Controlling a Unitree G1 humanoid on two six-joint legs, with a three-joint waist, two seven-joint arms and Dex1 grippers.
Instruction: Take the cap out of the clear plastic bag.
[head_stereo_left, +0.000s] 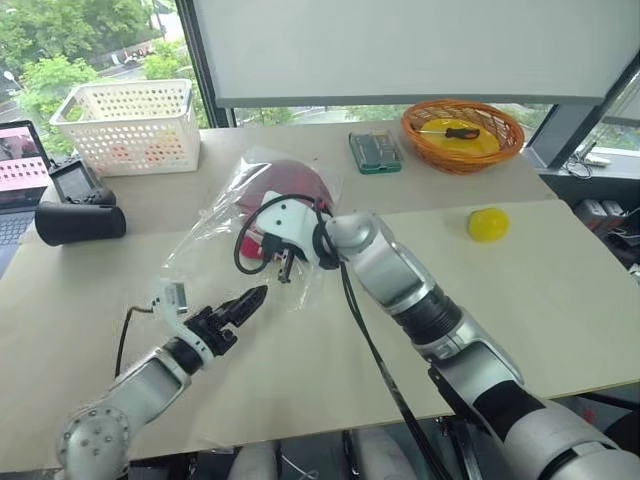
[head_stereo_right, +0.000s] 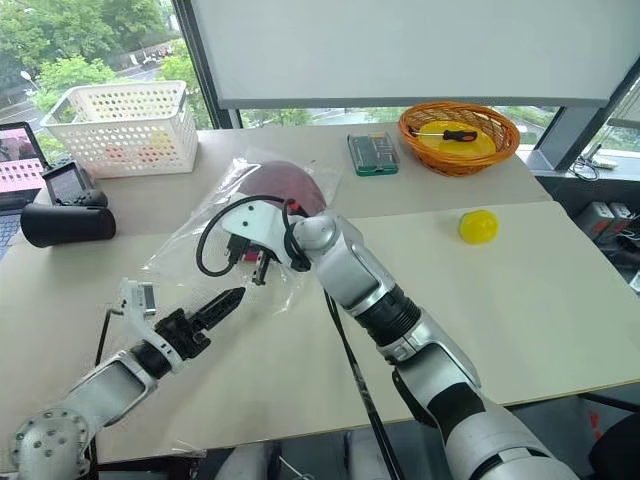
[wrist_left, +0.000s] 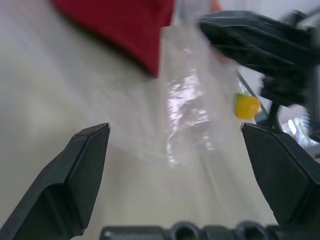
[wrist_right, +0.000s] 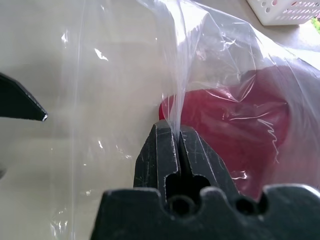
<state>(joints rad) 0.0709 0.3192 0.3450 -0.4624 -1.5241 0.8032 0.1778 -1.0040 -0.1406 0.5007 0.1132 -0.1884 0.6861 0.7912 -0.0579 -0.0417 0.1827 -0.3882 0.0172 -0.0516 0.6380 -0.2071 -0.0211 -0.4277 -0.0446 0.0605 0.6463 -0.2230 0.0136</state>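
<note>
The right gripper is clamped on a fold of the clear plastic bag, lifting it off the table; the cap sits inside, at the far end. The left gripper (its 2 fingers spread wide) nears the bag. Thin film could slip free, dropping the bag, or the cap could snag.

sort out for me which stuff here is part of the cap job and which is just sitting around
Job: cap, clear plastic bag, right gripper pinching it, open left gripper.

Lying about: white basket, orange basket, yellow ball, green case, black cylinder.
</note>
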